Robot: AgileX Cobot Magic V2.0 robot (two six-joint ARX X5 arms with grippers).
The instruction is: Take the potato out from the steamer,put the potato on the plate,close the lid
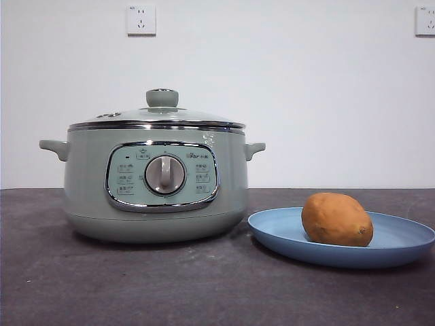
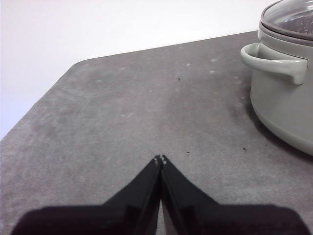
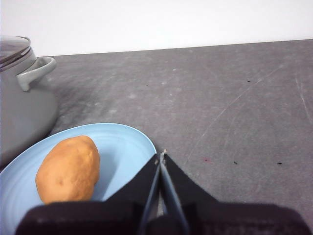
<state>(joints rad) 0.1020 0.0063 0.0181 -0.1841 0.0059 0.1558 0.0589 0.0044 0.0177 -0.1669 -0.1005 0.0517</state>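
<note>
With the potato (image 1: 337, 219) on the plate (image 1: 272, 231) at the steamer's (image 1: 88, 197) three o'clock, lid (image 1: 158, 115) seated, the left gripper (image 2: 161, 158) and right gripper (image 3: 162, 155), both closed and empty, should simply keep clear.

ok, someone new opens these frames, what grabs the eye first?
Probably the big sage-green steamer standing on the dark table, its glass lid seated on top. Next, the orange-brown potato lying on the light-blue plate beside the pot. Both the left pincer and the right pincer are shut, holding nothing.
</note>
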